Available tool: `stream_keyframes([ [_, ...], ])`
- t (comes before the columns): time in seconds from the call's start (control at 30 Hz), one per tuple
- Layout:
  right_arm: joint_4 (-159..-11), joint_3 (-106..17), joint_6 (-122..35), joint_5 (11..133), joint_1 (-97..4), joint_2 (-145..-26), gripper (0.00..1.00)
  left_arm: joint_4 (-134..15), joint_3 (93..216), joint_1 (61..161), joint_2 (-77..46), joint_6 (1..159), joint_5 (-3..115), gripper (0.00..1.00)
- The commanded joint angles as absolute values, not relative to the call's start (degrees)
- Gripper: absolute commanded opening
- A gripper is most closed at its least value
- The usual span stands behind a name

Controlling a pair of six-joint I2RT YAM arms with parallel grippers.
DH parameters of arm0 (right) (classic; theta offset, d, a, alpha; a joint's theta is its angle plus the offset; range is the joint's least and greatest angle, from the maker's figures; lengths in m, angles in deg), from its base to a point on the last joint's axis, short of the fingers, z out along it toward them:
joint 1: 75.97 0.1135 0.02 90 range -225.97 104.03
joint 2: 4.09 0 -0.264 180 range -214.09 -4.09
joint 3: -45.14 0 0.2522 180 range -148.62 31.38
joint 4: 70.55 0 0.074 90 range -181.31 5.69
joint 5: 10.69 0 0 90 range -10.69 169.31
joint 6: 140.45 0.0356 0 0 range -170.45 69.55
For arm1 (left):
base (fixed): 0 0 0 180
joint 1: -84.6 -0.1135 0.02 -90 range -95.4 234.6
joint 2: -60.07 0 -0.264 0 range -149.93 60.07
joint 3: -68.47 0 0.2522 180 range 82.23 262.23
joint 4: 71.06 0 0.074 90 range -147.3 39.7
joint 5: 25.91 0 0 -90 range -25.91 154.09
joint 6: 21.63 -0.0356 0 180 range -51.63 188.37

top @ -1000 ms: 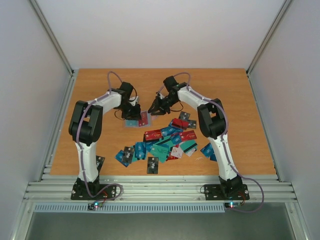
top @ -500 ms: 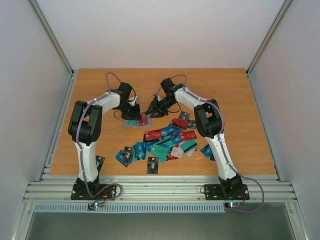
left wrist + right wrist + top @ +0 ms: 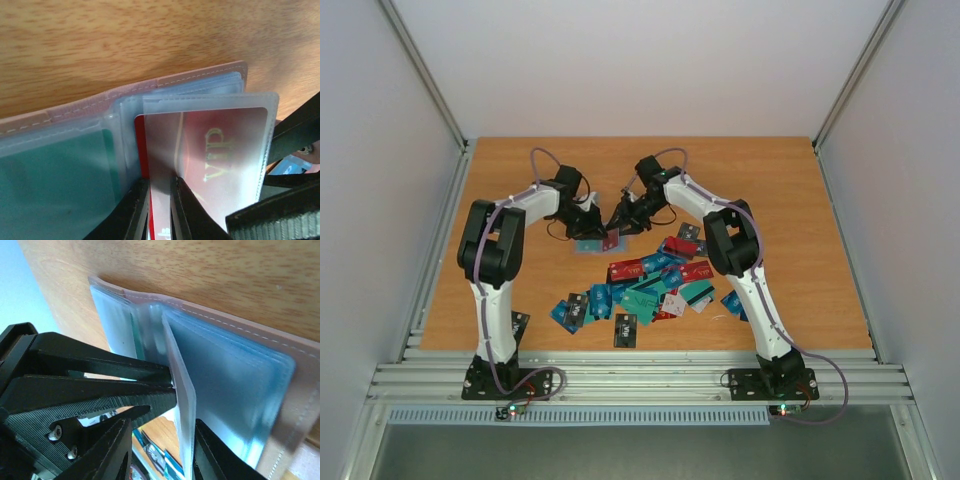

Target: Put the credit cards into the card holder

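The card holder [image 3: 588, 245] lies open on the desk [image 3: 790, 200], in the middle and a bit toward the far side, right between the two grippers. It has a pink edge with stitches, and inside are see-through pockets like the pages of a little book. One clear pocket [image 3: 215, 125] stands up from the rest. A red card [image 3: 225, 160] with gold letters sits in it. Beside it, a flat pocket holds a teal card [image 3: 55, 170]. The left gripper [image 3: 157, 187] is almost closed and presses its fingertips against the face of the standing pocket, not pinching it. The right gripper [image 3: 162, 427] comes from the other side. Its two fingers are spread apart, and the standing pocket is in the gap between them. I can see some space on one side of the pocket, so it is not squeezing. The two grippers are very close to each other over the holder. The other credit cards [image 3: 655, 285], red, blue, teal and black, lie in a messy heap on the desk nearer the arm bases, apart from the holder.
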State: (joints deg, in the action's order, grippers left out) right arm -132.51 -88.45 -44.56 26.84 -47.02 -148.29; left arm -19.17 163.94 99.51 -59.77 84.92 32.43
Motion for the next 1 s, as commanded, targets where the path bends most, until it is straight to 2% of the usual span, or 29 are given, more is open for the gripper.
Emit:
stream_keyframes([
  [0.0,-134.8,-91.6,-44.9,27.0,-46.6,-149.6,0.29,-23.1,162.9,99.8,-63.0,86.8,27.2,0.15],
  [0.4,-140.6,-95.8,-46.3,29.7,-46.7,-149.7,0.27,-26.8,163.8,99.8,-63.9,93.6,18.3,0.16],
  [0.8,-138.8,-97.4,-42.5,27.6,-45.6,-149.8,0.27,-21.0,163.8,97.0,-58.3,94.0,21.1,0.39],
  [0.97,-139.0,-99.2,-41.5,27.4,-44.7,-150.9,0.27,-21.4,161.1,94.4,-55.0,94.8,20.5,0.42],
])
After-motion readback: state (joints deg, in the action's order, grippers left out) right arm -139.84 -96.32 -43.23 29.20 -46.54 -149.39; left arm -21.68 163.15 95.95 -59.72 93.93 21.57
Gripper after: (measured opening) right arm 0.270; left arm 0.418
